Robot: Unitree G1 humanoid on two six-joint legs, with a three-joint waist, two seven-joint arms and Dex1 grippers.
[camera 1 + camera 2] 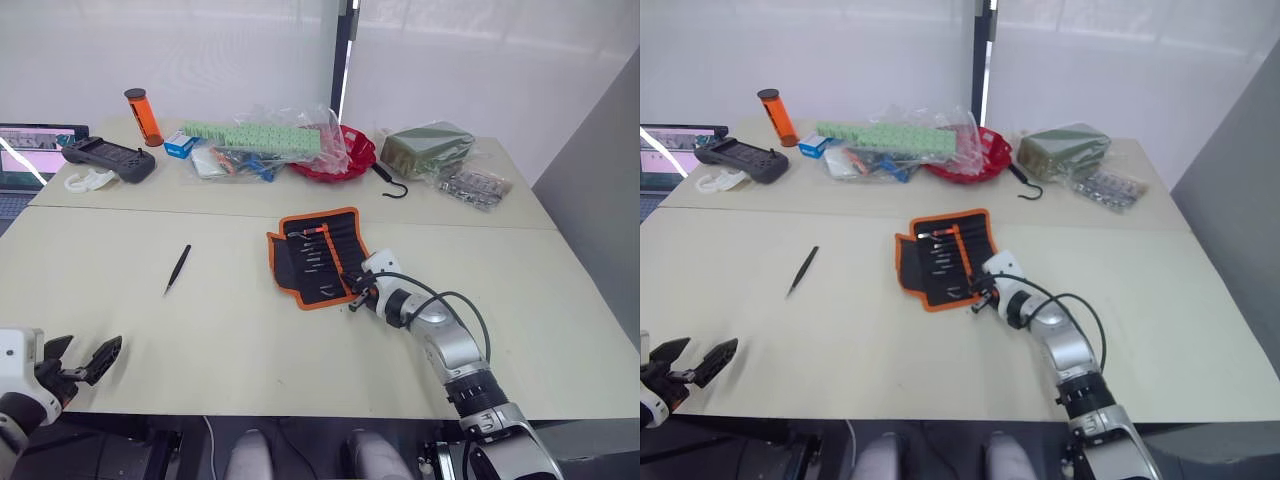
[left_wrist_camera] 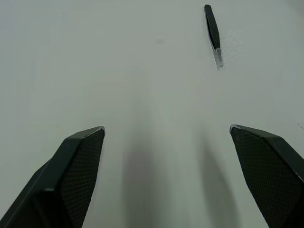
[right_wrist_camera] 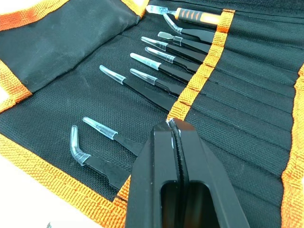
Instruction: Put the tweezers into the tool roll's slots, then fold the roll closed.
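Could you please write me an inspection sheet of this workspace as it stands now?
Surface: pale table, two tops butted along a seam.
Job's things: roll lies open at mid-table, several tweezers in its slots; one loose tweezer to its left.
Clutter: along the far edge, orange tube, handheld controller, plastic bags, red dish, hook, green packet.
Grippers: right gripper shut, over the roll; left gripper open, above bare table.
Cables: black cable looping along the right arm.
Surroundings: white walls; laptop at far left.
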